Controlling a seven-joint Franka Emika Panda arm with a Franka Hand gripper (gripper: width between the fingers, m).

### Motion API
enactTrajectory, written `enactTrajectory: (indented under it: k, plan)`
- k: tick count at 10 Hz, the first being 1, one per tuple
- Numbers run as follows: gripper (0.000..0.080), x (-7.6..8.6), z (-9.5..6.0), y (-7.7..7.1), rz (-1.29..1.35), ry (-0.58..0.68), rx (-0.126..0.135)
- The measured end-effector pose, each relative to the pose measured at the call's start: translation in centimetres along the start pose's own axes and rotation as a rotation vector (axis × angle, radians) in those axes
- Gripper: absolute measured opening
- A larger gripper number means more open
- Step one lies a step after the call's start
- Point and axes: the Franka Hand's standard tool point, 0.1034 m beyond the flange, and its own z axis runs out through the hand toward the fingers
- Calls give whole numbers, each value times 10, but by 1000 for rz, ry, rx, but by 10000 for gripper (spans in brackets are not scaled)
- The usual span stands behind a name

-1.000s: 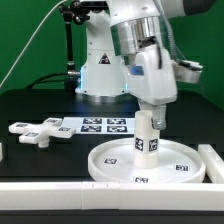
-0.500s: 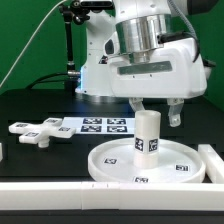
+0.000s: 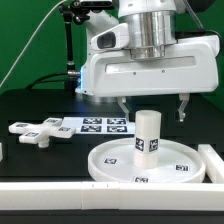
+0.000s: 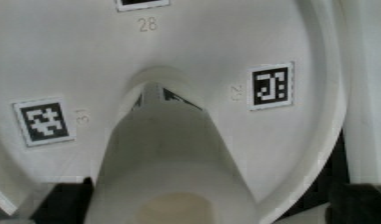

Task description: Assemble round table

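Note:
The large round disc [image 3: 176,168] lies flat on the table at the front right of the exterior view. The short cylinder leg [image 3: 148,134] stands upright on its central hub. My gripper [image 3: 153,106] hangs just above the leg's top, open, with one finger [image 3: 124,104] on each side of it and nothing held. The cross-shaped foot [image 3: 35,131] lies on the table toward the exterior view's left. In the wrist view I look down the leg [image 4: 178,150] onto the tagged disc [image 4: 89,60]; dark fingertips [image 4: 54,205] show at the frame's corners.
The marker board [image 3: 100,125] lies behind the disc, between it and the robot base. A long white bar [image 3: 90,195] edges the front of the work area and another [image 3: 212,160] stands at the right, close to the disc.
The gripper has turned about its axis and risen a little. The leg stays upright on the disc's hub.

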Motion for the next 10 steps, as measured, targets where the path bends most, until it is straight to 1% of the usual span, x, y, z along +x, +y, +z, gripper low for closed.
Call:
enactTrajectory:
  k: [3, 4, 5, 7, 8, 10]
  plan:
    - [649, 0, 0, 0, -184, 0, 0]
    - [649, 0, 0, 0, -268, 4, -6]
    - [649, -3, 2, -2, -403, 7, -23]
    - [649, -4, 2, -3, -647, 4, -41]
    - [649, -4, 3, -3, -746, 0, -45]
    - [649, -3, 2, 0, -844, -3, -49]
